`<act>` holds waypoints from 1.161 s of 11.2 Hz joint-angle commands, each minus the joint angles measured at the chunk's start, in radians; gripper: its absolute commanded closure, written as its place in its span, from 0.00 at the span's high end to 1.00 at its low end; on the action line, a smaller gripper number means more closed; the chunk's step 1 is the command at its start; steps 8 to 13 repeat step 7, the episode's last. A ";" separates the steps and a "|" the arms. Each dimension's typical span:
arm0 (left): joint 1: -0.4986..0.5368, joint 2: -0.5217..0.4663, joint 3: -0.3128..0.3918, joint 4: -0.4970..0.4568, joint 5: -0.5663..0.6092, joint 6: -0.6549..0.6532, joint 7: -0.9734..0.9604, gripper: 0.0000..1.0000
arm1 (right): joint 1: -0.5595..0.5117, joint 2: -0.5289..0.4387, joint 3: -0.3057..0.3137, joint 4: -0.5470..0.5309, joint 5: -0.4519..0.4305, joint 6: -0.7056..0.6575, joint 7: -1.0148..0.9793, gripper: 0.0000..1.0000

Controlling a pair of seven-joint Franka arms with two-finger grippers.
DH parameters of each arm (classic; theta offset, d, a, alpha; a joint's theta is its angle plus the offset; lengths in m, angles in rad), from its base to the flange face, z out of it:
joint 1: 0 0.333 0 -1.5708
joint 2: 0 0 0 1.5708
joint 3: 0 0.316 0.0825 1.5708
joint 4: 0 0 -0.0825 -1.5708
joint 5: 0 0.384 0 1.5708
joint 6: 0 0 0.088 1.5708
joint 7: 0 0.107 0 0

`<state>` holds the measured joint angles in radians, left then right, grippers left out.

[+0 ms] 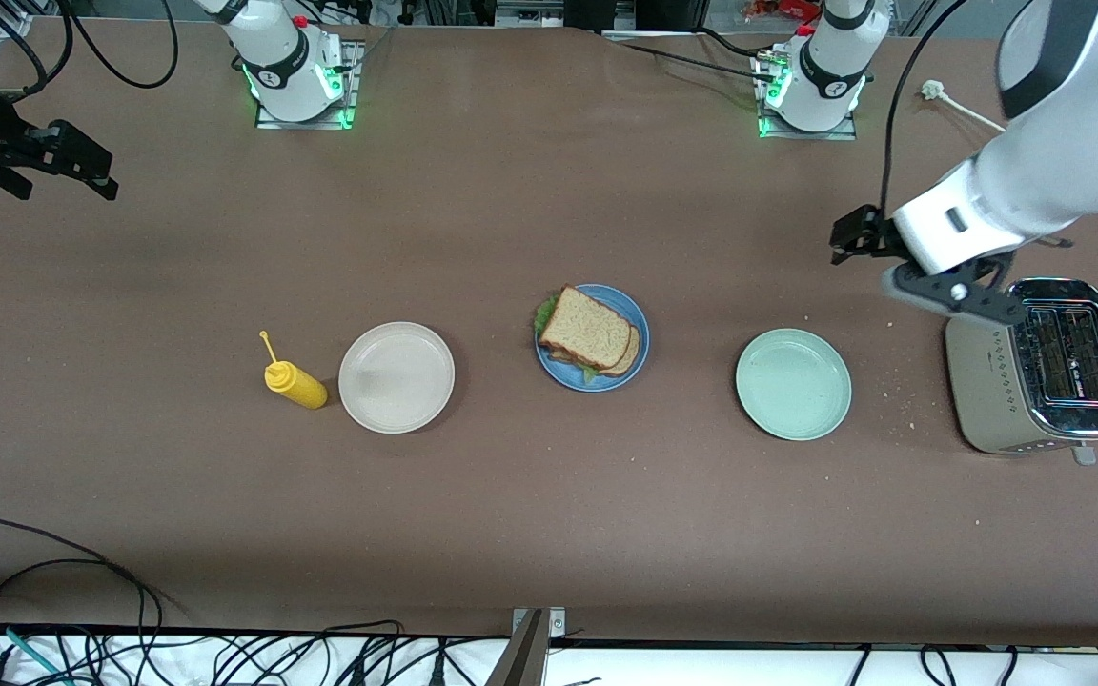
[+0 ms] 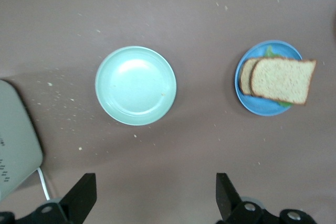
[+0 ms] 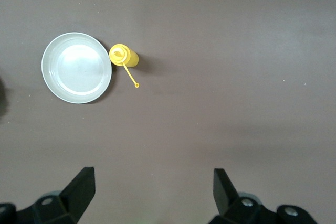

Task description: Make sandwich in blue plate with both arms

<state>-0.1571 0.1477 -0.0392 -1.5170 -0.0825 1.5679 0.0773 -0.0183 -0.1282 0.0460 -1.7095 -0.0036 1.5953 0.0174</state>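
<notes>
The sandwich [image 1: 591, 330] lies on the blue plate [image 1: 641, 335] in the middle of the table: two brown bread slices with green lettuce [image 1: 544, 312] sticking out at one edge. The left wrist view also shows the sandwich [image 2: 281, 80] on the blue plate [image 2: 262, 109]. My left gripper [image 1: 852, 238] hangs open and empty over bare table beside the toaster; its fingers [image 2: 84, 192] stand wide apart. My right gripper [image 1: 80, 164] is up over bare table at the right arm's end, open and empty, its fingers [image 3: 83, 183] spread wide.
A pale mint-green plate [image 1: 793, 383] sits between the blue plate and a silver toaster [image 1: 1035, 376] at the left arm's end. A beige-white plate [image 1: 396, 377] and a yellow squeeze bottle [image 1: 295, 383] lie toward the right arm's end. Crumbs dot the table near the toaster.
</notes>
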 commanded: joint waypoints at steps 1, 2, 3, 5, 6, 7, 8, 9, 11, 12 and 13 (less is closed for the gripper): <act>0.073 -0.155 -0.002 -0.186 0.027 0.115 -0.019 1.00 | -0.003 0.004 -0.003 0.021 0.013 -0.021 -0.007 1.00; 0.100 -0.158 -0.007 -0.186 0.030 0.113 -0.028 1.00 | -0.003 0.004 -0.003 0.021 0.013 -0.021 -0.007 1.00; 0.119 -0.161 -0.021 -0.186 0.033 0.110 -0.028 1.00 | -0.003 0.004 -0.003 0.021 0.013 -0.021 -0.007 1.00; 0.145 -0.160 -0.053 -0.186 0.041 0.098 -0.072 1.00 | -0.003 0.004 -0.003 0.021 0.013 -0.020 -0.007 1.00; 0.175 -0.160 -0.098 -0.180 0.071 0.072 -0.094 1.00 | -0.003 0.004 -0.003 0.021 0.013 -0.020 -0.005 1.00; 0.177 -0.160 -0.114 -0.177 0.101 0.066 -0.115 1.00 | -0.003 0.004 -0.003 0.021 0.013 -0.021 -0.010 1.00; 0.177 -0.160 -0.114 -0.177 0.101 0.066 -0.115 1.00 | -0.003 0.004 -0.003 0.021 0.013 -0.021 -0.010 1.00; 0.177 -0.160 -0.114 -0.177 0.101 0.066 -0.115 1.00 | -0.003 0.004 -0.003 0.021 0.013 -0.021 -0.010 1.00; 0.177 -0.160 -0.114 -0.177 0.101 0.066 -0.115 1.00 | -0.003 0.004 -0.003 0.021 0.013 -0.021 -0.010 1.00; 0.177 -0.160 -0.114 -0.177 0.101 0.066 -0.115 1.00 | -0.003 0.004 -0.003 0.021 0.013 -0.021 -0.010 1.00; 0.177 -0.160 -0.114 -0.177 0.101 0.066 -0.115 1.00 | -0.003 0.004 -0.003 0.021 0.013 -0.021 -0.010 1.00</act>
